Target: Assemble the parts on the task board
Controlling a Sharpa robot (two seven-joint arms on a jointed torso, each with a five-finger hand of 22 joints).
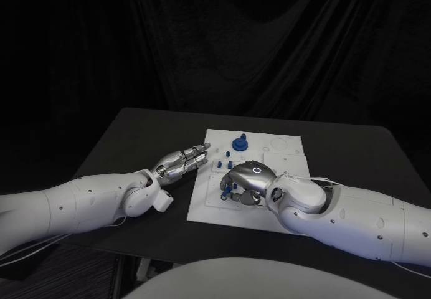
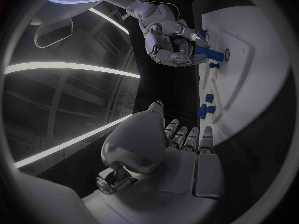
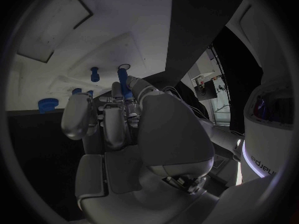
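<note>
The white task board [image 1: 286, 163] lies mid-table. My right hand [image 1: 244, 182] hangs over its near-left part, fingers curled around a long blue peg [image 2: 209, 52]; the peg [image 3: 124, 80] sticks out past the fingertips with its end close to the board [image 2: 249, 59]. A blue knobbed part [image 1: 239, 144] stands upright near the board's far edge. Small blue pieces [image 2: 206, 109] lie along the board's left side, and another short piece [image 3: 94, 73] stands beyond the peg. My left hand [image 1: 184, 161] is held up at the board's left edge, fingers straight and apart, holding nothing.
The black table [image 1: 134, 140] has bare room to the left of and behind the board. My left forearm [image 1: 81, 202] crosses the near-left corner and my right forearm [image 1: 359, 215] covers the near-right part of the table.
</note>
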